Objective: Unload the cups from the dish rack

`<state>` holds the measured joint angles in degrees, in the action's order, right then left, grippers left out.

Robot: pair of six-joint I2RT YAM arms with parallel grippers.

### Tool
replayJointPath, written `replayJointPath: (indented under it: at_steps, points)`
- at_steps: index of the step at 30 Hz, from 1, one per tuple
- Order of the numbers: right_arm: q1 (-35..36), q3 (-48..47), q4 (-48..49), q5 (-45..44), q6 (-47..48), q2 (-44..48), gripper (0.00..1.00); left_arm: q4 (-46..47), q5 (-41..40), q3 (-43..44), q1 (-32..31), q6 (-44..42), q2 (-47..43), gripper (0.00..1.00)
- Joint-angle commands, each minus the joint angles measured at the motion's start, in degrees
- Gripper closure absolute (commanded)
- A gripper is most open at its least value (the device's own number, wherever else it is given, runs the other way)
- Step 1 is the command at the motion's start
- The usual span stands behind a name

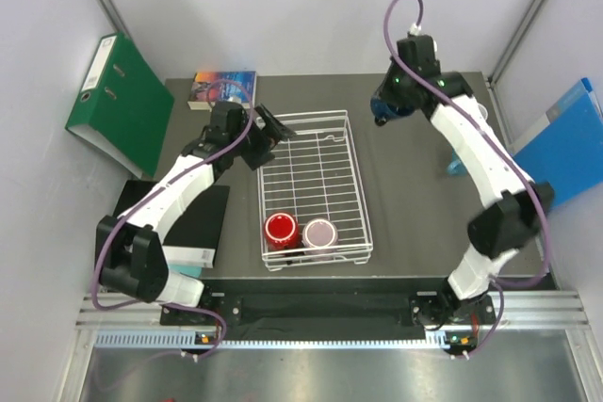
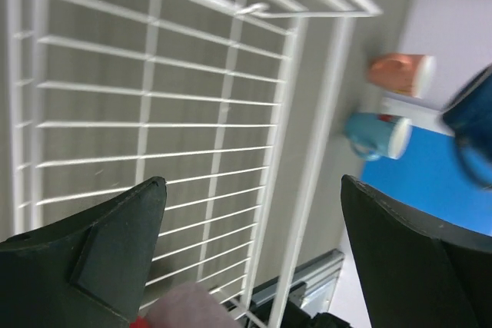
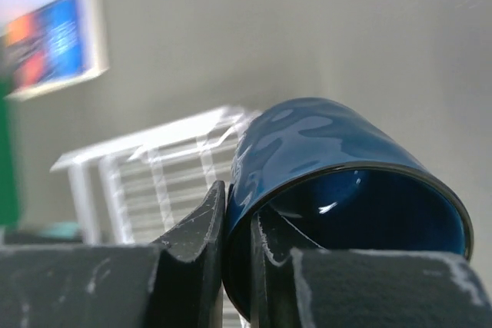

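Observation:
The white wire dish rack (image 1: 332, 152) sits mid-table. A red cup (image 1: 280, 230) and a pale mauve cup (image 1: 320, 233) stand at its near end. My right gripper (image 1: 384, 108) is shut on the rim of the dark blue cup (image 3: 330, 159), one finger inside and one outside, and holds it in the air right of the rack's far end. My left gripper (image 1: 270, 136) is open and empty over the rack's far left corner. The left wrist view shows the teal cup (image 2: 377, 136) and the salmon-pink cup (image 2: 400, 74) on the table right of the rack.
A green binder (image 1: 118, 101) leans at the back left and a book (image 1: 223, 87) lies behind the rack. A blue folder (image 1: 565, 138) leans at the right wall. A black pad (image 1: 193, 223) lies left of the rack.

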<state>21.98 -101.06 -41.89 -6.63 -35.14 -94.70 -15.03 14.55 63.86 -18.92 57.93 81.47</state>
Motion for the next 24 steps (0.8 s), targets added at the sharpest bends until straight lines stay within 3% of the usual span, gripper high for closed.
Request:
replayJointPath:
  at_steps: [1,4,6,13,24]
  points:
    - [-1.58,-19.33,-10.40,-9.10,2.26,-12.59,1.00,-10.19,-4.79,1.80,-0.07,-1.15,1.23,0.01]
    - [-3.52,-28.91,-14.96,-8.58,2.18,-24.18,1.00,-12.65,-5.05,1.45,-0.07,-1.15,1.32,0.02]
    - [-4.75,-31.92,-15.33,-8.31,1.91,-27.11,1.00,-13.01,-5.31,1.18,-0.07,-1.59,0.62,0.03]
    - [-6.33,-28.41,-12.17,-8.92,2.88,-33.26,1.00,-15.64,-8.39,0.92,-0.07,-4.84,-1.23,0.03]
    - [-7.12,-31.04,-12.25,-10.24,2.97,-41.18,1.00,-16.53,-9.62,0.83,-0.07,-5.64,0.62,0.04]
